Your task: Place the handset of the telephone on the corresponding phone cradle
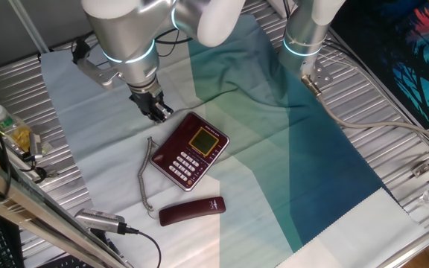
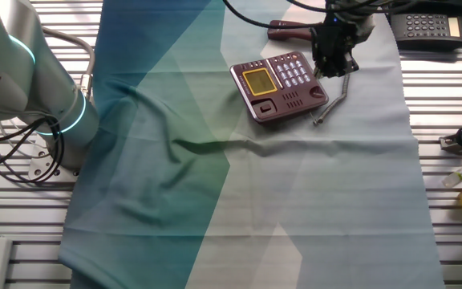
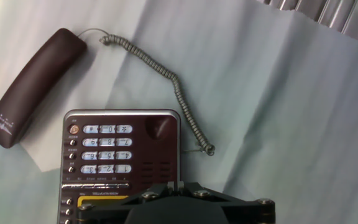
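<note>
Hand view shows, from left to right, the handset (image 3: 33,86), a smooth maroon bar lying flat on the creased cloth (image 3: 278,93) apart from the telephone (image 3: 124,163), then the grey coiled cord (image 3: 179,93) snaking between them. Over the squarish base near the table's middle hangs the gripper (image 1: 157,110); whether its fingers are spread I cannot tell.
</note>
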Controlling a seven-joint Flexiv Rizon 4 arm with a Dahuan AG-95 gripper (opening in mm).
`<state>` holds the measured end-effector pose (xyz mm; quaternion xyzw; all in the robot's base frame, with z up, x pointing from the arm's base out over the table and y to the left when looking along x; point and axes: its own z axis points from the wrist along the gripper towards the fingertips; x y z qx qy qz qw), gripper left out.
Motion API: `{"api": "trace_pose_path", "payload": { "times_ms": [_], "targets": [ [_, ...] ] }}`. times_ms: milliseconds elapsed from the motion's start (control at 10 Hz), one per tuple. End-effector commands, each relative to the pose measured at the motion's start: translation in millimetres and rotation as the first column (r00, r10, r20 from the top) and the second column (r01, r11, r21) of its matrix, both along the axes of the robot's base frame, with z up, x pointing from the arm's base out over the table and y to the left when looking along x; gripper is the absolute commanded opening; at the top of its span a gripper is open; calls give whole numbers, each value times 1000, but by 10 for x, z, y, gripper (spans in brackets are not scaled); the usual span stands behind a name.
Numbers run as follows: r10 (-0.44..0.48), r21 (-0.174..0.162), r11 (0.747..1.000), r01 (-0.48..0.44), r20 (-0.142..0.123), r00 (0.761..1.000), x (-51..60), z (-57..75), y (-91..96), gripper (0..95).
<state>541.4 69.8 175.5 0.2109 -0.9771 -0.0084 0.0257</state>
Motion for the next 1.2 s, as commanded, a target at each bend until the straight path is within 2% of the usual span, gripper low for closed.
{"api": "trace_pose_path", "payload": {
  "times_ms": [100, 800, 1100, 1200],
  "targets": [
    [13, 1, 1000, -13, -7, 1000, -2, 7, -4, 0],
    [12, 1, 1000, -12, -5, 1000, 17, -16, 14, 0],
    [-12, 11, 1000, 12, 0, 1000, 22, -87, 99, 0],
    [-35, 13, 999, 35, 1, 999, 11, -102, 193, 0]
  ]
}}
